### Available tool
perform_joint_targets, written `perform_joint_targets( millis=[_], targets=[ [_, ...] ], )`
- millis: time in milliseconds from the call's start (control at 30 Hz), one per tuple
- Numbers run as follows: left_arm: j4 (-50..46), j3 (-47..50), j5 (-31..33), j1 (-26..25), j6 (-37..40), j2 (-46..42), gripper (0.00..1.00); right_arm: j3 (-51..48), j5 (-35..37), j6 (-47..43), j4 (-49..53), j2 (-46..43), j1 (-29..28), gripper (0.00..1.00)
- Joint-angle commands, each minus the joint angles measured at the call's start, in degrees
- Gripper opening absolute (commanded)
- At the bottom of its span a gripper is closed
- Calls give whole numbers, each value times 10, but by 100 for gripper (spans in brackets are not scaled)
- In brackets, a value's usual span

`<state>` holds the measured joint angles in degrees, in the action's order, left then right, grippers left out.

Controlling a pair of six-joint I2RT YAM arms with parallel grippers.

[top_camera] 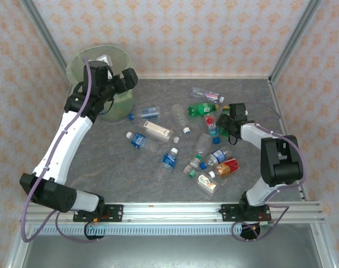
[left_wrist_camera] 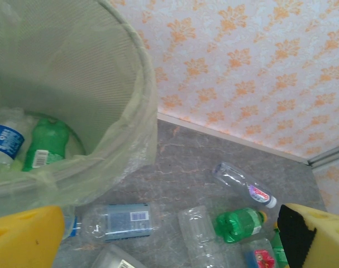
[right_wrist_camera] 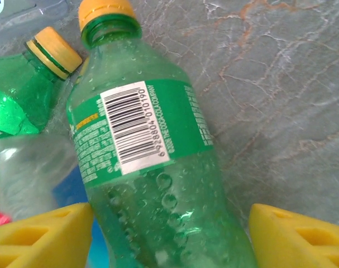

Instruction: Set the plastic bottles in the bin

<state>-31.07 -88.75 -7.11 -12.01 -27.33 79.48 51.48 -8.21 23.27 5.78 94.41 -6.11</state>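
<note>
In the right wrist view a green bottle (right_wrist_camera: 152, 167) with an orange-yellow cap and a barcode label lies between the yellow fingers of my right gripper (right_wrist_camera: 169, 237), which is part open around its lower body. From above, that gripper (top_camera: 225, 120) is low among the plastic bottles at the table's right. A crushed green bottle (right_wrist_camera: 24, 95) lies beside the one between my right gripper's fingers. My left gripper (left_wrist_camera: 169, 223) hangs open and empty just beside the pale-green bin (left_wrist_camera: 141, 84), which stands at the back left (top_camera: 80, 61). Inside the bin lie a blue-labelled clear bottle (left_wrist_camera: 4, 142) and a green bottle (left_wrist_camera: 43, 145).
Several bottles lie scattered over the grey table: a clear one with a blue label (left_wrist_camera: 119, 220), a clear one with a pink label (left_wrist_camera: 244, 187), a green one (left_wrist_camera: 239, 223), a square clear one (top_camera: 158, 131), an orange one (top_camera: 228, 166). Patterned walls close off the back and sides.
</note>
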Motion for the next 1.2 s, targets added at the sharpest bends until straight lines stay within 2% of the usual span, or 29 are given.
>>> perform_joint_targets(
  millis=[0, 267, 433, 500, 867, 1033, 1167],
  targets=[
    [-33, 9, 23, -3, 18, -11, 99, 15, -12, -26, -1, 25, 6, 73],
    [-5, 34, -5, -3, -14, -29, 99, 34, -26, -44, -7, 61, 7, 70],
    [26, 51, -44, -2, -75, -36, 99, 34, -46, -50, -14, 68, 7, 56],
    [34, 56, -47, -4, -90, -37, 96, 31, -36, -45, -15, 60, 6, 54],
    [156, 116, -102, -12, -181, -42, 85, -7, -69, -58, -34, -94, -1, 52],
    [212, 125, -141, -23, -208, -20, 79, -7, -94, -88, -38, -177, -37, 53],
    [249, 124, -145, -53, -218, -6, 78, 7, -112, -95, -40, -213, -82, 54]
  ],
)
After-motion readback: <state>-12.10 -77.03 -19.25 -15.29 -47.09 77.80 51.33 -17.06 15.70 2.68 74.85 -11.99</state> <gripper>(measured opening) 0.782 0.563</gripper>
